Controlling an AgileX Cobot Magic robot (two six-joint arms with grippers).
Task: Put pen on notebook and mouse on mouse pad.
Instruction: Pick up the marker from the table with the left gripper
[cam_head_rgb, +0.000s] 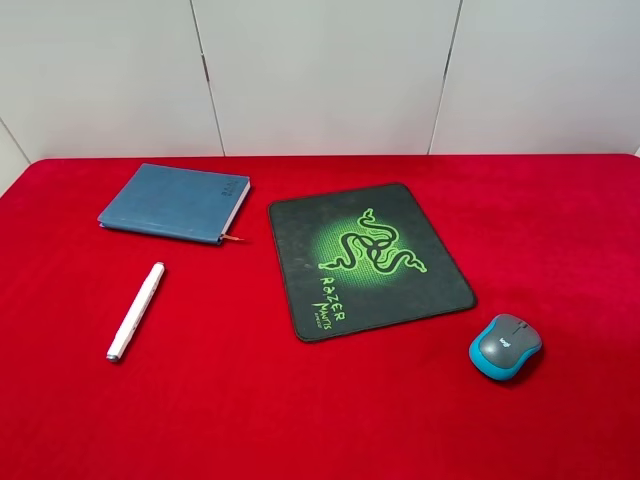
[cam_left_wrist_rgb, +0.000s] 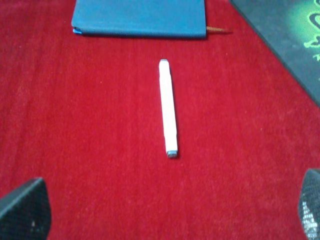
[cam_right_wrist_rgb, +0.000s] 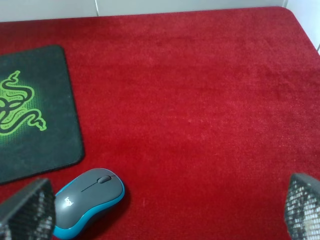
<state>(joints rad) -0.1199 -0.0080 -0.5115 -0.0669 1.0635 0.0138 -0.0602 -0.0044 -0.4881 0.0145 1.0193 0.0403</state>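
The white pen (cam_head_rgb: 136, 311) lies on the red cloth at the left, in front of the slate-blue notebook (cam_head_rgb: 175, 202). The black mouse pad (cam_head_rgb: 366, 258) with its green emblem sits mid-table, and the grey and teal mouse (cam_head_rgb: 505, 346) rests on the cloth off its near right corner. Neither arm shows in the high view. In the left wrist view the pen (cam_left_wrist_rgb: 167, 107) lies ahead of my open left gripper (cam_left_wrist_rgb: 167, 215), with the notebook (cam_left_wrist_rgb: 140, 17) beyond. In the right wrist view the mouse (cam_right_wrist_rgb: 87, 200) sits beside one finger of my open right gripper (cam_right_wrist_rgb: 165, 212), by the pad (cam_right_wrist_rgb: 37, 112).
A red cloth (cam_head_rgb: 560, 230) covers the whole table. A white panelled wall (cam_head_rgb: 320, 70) stands behind the far edge. The orange ribbon marker (cam_head_rgb: 233, 239) pokes out of the notebook toward the mouse pad.
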